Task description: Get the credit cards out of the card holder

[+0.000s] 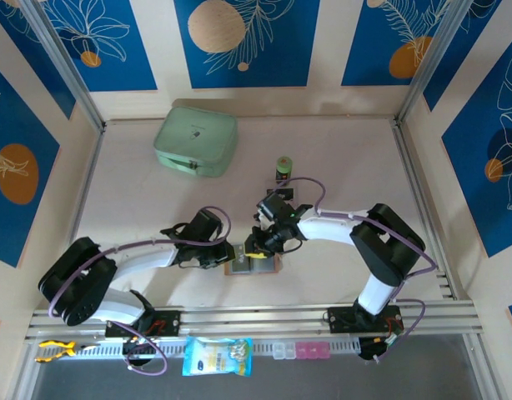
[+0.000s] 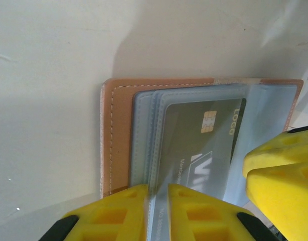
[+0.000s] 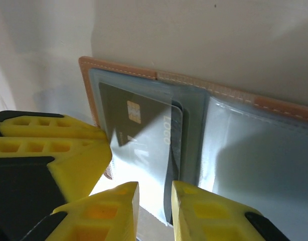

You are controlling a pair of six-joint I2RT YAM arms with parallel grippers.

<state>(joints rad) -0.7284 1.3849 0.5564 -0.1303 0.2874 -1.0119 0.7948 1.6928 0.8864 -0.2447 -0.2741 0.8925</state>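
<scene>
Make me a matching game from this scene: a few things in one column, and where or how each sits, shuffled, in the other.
Things:
1. card holder
2. mint-green case
3. green-and-black cylinder
4. dark card

Place or state:
A. left of centre on the table, near the back wall
B. tucked behind a clear sleeve
C. lying open, inner panels facing up
D. standing mid-table, to the right of the case

Pairs: 1-C, 2-A, 3-D, 4-B

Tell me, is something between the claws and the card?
Yes. The dark card lies inside a clear sleeve of the card holder, so plastic covers its face. Nothing else visible blocks it.
</scene>
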